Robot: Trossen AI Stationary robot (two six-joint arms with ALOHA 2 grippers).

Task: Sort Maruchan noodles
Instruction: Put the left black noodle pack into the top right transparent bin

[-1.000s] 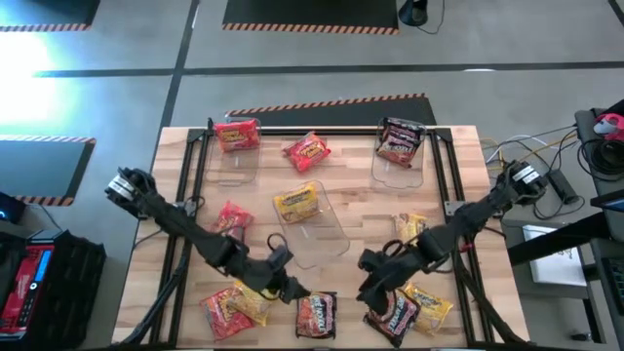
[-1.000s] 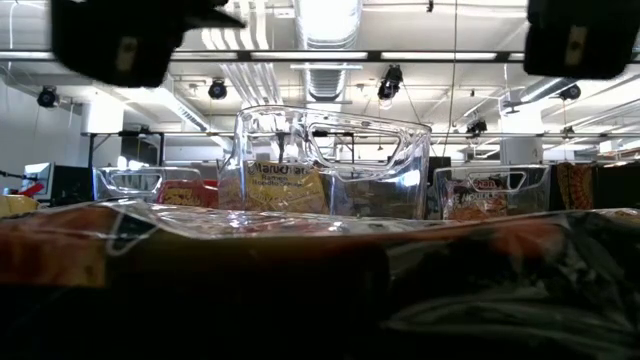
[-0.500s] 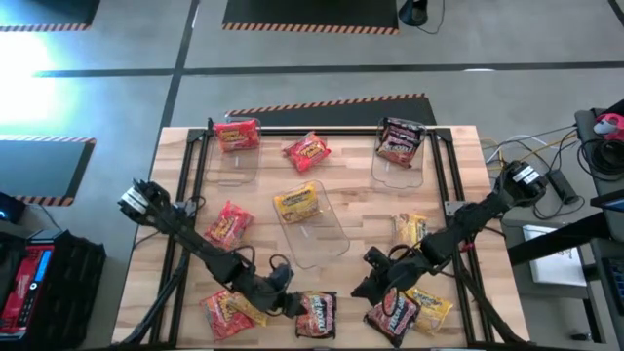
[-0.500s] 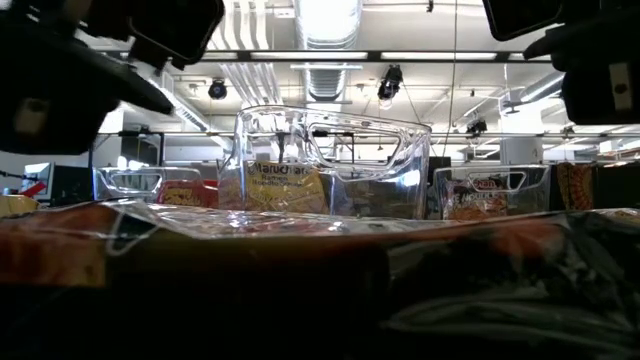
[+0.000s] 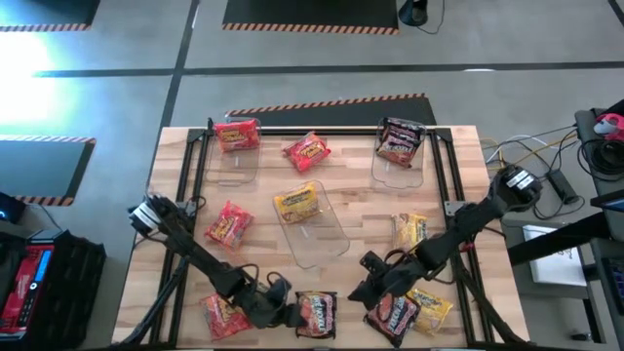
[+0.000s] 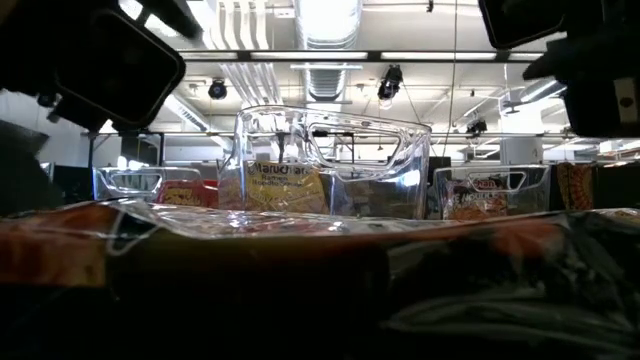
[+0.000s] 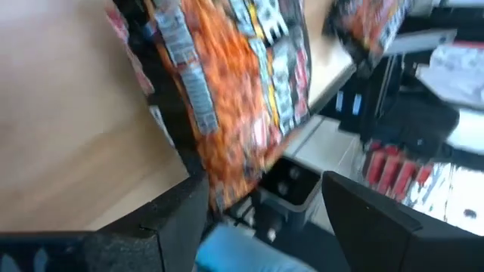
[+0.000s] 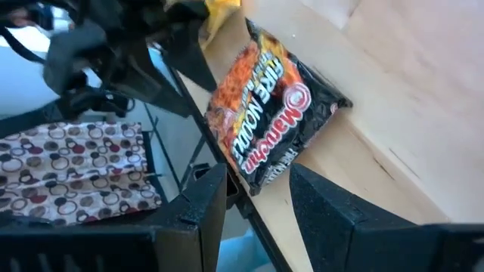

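Note:
Two dark Maruchan packets lie flat at the table's near edge: one (image 5: 316, 314) just right of my left gripper (image 5: 288, 314), the other (image 5: 395, 312) just in front of my right gripper (image 5: 369, 289). In the left wrist view the orange-and-black packet (image 7: 234, 91) reaches toward my open left gripper (image 7: 261, 193). In the right wrist view the "Fire Noodle" packet (image 8: 272, 113) lies with its near end between my open fingers (image 8: 259, 174). Whether either gripper touches its packet cannot be told.
Three clear bins stand on the table: far left (image 5: 234, 156) with a red packet, far right (image 5: 400, 161) with a dark one, centre (image 5: 317, 229) with a yellow one. Loose packets: red (image 5: 307, 151), red (image 5: 227, 222), red (image 5: 219, 314), yellow (image 5: 411, 229), yellow (image 5: 434, 310), yellow, dark, dark.
My left arm has swung toward the table's near edge and dropped low, bringing its gripper beside the dark packet at that edge and covering the yellow packet there. My right gripper has stayed over its dark packet, shifting only slightly.

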